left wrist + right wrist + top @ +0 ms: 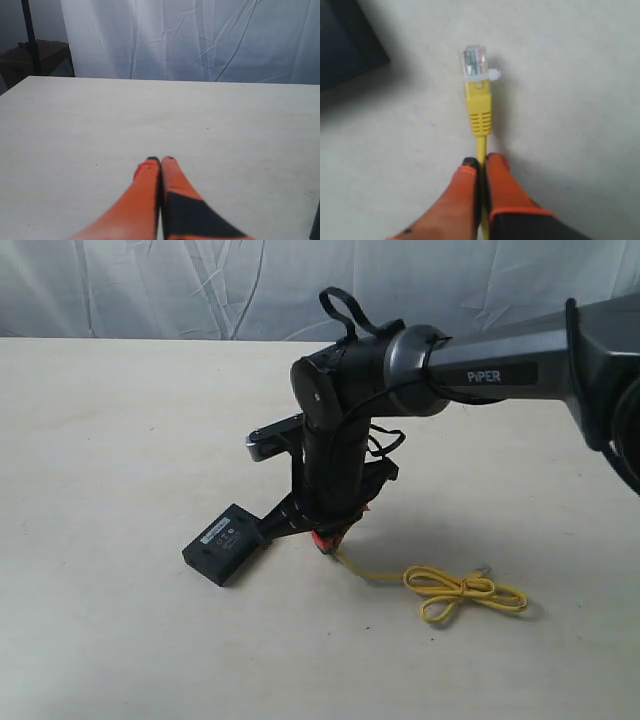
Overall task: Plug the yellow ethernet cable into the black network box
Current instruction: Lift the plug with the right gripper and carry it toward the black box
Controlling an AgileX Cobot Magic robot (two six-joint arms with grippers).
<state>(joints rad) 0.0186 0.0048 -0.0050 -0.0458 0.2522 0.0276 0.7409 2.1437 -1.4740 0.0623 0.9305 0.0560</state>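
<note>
The yellow ethernet cable [465, 593] lies on the table, its middle tied in a bow-like loop. My right gripper [325, 538] reaches down at the table's centre and is shut on the cable just behind one end. In the right wrist view the orange fingers [500, 185] pinch the yellow cord, and the clear plug [474, 61] sticks out ahead of the gripper [482, 161]. The black network box [225, 543] lies flat just left of that gripper; its corner [345, 40] shows beside the plug, a short gap away. My left gripper [161, 160] is shut on nothing.
The pale table [110, 440] stretches back to a wrinkled white curtain [150, 285]. The cable's other plug [483, 570] rests beyond the loop. A dark stand and box [30, 55] stand past the table's edge in the left wrist view.
</note>
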